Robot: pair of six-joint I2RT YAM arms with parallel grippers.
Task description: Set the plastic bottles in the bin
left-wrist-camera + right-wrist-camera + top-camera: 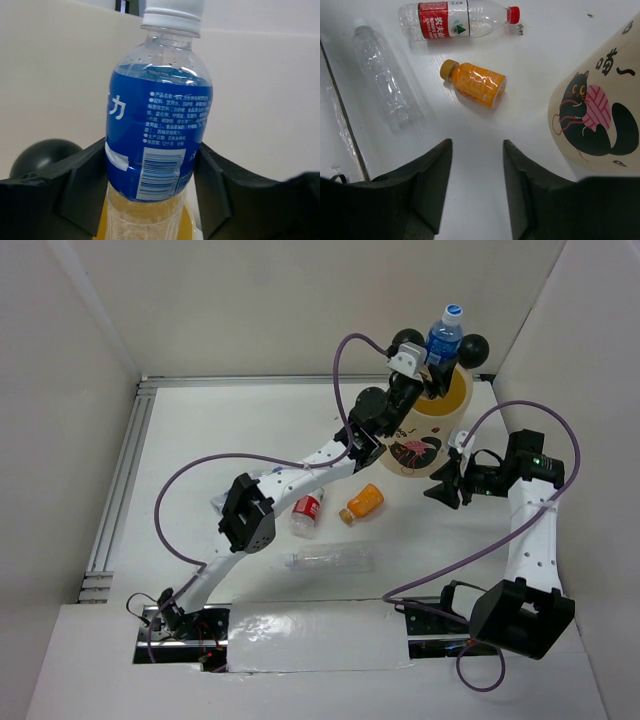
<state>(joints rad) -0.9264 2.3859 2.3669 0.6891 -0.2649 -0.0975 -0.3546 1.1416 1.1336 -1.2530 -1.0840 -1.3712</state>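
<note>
Blue-labelled bottle [444, 338] is standing over the bin [440, 430] at the table's [250, 430] far right corner, top view. Left wrist: left gripper [150, 172] fingers are pinching its label. Right wrist: right gripper [475, 180] fingers are hanging spread near the orange bottle [476, 85].

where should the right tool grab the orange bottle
Take the orange bottle across the middle of its body, coming straight down from above. It lies on its side on the table, cap away from the bin, with bare table along both long sides. The right tool, open, is nearest.
</note>
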